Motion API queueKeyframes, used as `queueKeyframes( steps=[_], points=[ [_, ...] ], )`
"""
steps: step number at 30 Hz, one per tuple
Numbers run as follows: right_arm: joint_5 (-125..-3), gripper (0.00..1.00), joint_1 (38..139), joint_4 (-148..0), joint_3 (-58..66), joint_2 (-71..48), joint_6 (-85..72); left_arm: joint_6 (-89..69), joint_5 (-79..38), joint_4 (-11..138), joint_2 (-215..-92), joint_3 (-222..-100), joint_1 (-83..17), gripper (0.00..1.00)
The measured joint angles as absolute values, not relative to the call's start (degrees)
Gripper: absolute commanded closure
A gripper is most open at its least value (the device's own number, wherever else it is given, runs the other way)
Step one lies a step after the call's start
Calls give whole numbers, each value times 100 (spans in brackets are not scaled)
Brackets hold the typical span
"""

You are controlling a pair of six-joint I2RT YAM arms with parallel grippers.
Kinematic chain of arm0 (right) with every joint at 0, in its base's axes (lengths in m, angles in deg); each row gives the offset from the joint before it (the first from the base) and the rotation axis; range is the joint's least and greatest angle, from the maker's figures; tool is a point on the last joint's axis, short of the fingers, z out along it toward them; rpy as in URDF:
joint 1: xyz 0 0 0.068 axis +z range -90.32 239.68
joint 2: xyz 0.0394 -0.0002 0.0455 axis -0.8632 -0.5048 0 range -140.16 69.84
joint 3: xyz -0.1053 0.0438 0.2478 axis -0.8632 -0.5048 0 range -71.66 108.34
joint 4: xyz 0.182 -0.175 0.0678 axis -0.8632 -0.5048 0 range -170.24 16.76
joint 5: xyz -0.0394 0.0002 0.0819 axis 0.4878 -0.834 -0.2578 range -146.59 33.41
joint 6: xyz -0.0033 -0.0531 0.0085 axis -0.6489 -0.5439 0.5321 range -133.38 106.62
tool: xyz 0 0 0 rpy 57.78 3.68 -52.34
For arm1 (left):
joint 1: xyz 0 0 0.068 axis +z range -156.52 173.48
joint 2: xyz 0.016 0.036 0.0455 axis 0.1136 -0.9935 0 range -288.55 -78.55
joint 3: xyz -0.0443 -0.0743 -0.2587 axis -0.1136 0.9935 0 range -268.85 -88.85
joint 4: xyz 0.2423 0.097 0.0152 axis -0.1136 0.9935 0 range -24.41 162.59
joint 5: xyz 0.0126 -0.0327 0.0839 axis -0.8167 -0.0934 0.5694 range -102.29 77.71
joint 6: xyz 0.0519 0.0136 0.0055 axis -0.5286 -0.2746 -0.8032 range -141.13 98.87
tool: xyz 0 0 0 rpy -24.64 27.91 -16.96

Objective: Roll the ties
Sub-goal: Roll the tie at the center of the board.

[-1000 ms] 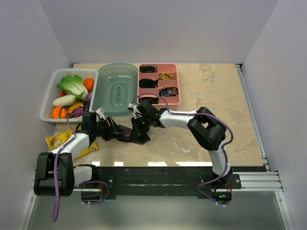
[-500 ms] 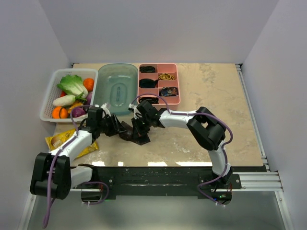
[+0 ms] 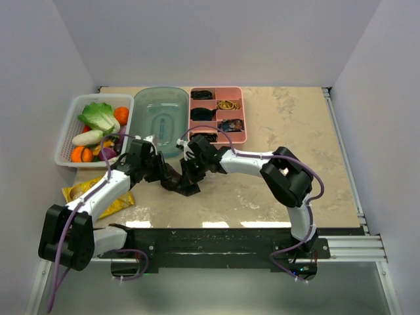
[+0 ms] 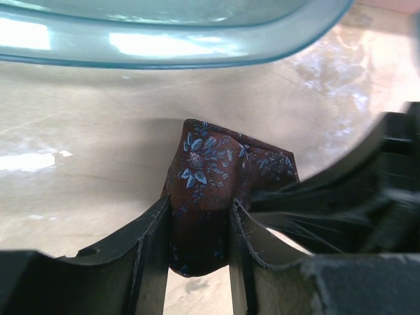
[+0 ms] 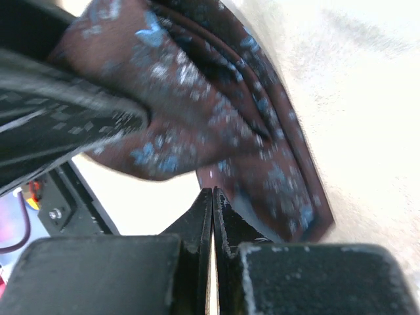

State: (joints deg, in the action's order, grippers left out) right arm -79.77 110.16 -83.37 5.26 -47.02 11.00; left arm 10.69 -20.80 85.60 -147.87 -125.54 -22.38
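Beside the teal tub [image 4: 164, 56], left end effector [image 4: 199, 223] pinches the maroon tie [image 4: 210, 157]; right end effector [image 5: 212, 197] sits clenched.

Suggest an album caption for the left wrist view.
Left gripper pinches a flower-patterned maroon tie on the table, near a clear blue tub.

readable text: none in any view | yellow packet [image 3: 77, 192] on the counter [image 3: 315, 151]: printing too small to make out | tie [image 4: 207, 164]: blue flower pattern only, no lettering | pink tray [image 3: 244, 115]: no legible marks
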Motion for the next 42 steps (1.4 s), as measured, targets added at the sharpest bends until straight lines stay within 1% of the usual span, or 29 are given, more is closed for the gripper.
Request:
queueKeyframes(
  steps=[7, 9, 10, 11, 20, 34, 42],
  points=[
    [-7963, 100, 10686, -8354, 489, -4247, 1091, 927, -1064, 9148, -14796, -12958, -2616, 87],
    [-7963, 100, 10563, -8354, 469, -4160, 1082, 929, -725, 9299, -14813, -13061, -2815, 88],
    [-7966, 100, 10491, -8354, 458, -4131, 1076, 927, -552, 9388, -14833, -13117, -2920, 91],
    [-7963, 100, 10410, -8352, 432, -4107, 1067, 931, -380, 9458, -14866, -13176, -3042, 92],
    [-7961, 100, 10063, -8446, 159, -4070, 984, 1176, 969, 9909, -15436, -13561, -3976, 96],
    [-7900, 100, 9954, -8496, -95, -3926, 949, 1932, 2683, 10943, -16889, -14665, -5287, 96],
    [-7994, 100, 9702, -8280, -457, -3900, 1050, 2214, 3152, 11321, -17475, -15050, -5816, 91]
  ],
)
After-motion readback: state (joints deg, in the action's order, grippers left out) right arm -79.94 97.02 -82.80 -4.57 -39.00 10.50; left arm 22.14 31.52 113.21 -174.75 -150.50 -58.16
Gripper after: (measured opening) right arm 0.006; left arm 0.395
